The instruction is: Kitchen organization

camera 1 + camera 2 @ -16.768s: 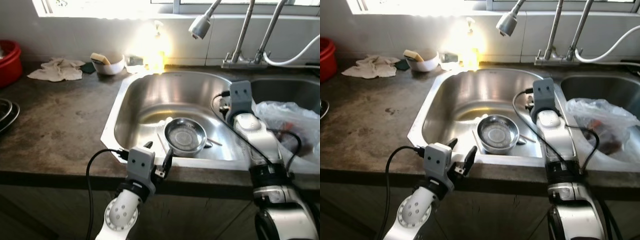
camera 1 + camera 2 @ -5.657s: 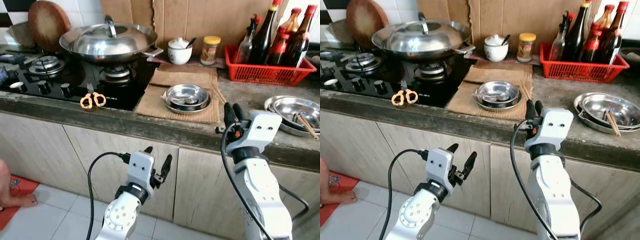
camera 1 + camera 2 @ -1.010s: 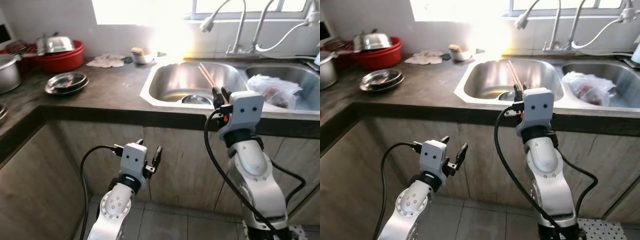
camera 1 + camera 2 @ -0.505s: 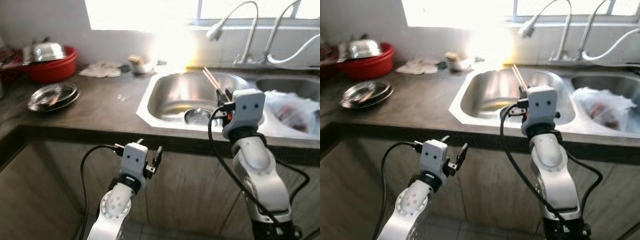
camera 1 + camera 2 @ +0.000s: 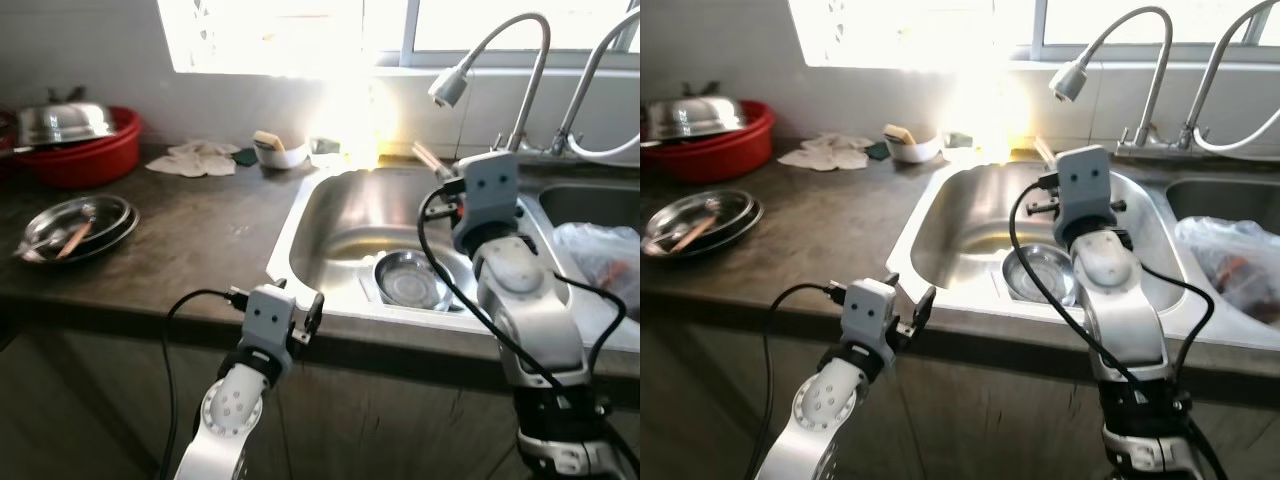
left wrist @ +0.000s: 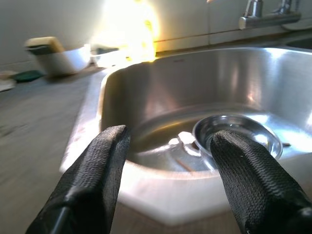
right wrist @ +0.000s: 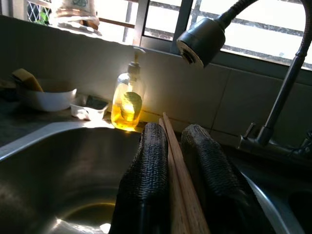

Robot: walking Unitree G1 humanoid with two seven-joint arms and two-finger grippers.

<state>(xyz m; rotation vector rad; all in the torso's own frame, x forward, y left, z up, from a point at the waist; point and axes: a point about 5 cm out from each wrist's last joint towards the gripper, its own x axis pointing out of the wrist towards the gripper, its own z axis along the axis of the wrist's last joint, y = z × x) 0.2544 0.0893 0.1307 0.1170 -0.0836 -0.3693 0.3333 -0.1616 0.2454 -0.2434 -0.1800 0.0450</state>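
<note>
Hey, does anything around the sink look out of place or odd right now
Mostly one thing: a plastic bag with something inside sits in the right basin, where dishes would go. A crumpled cloth lies loose on the counter. The right gripper holding chopsticks over the sink looks normal.

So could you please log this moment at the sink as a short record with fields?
place: counter with steel sink
right claw: shut on chopsticks, above the sink
left claw: open, low at the counter edge, holding nothing
in sink: steel dish
behind sink: soap bottle, white bowl, cloth
far left: steel plates, red basin
</note>
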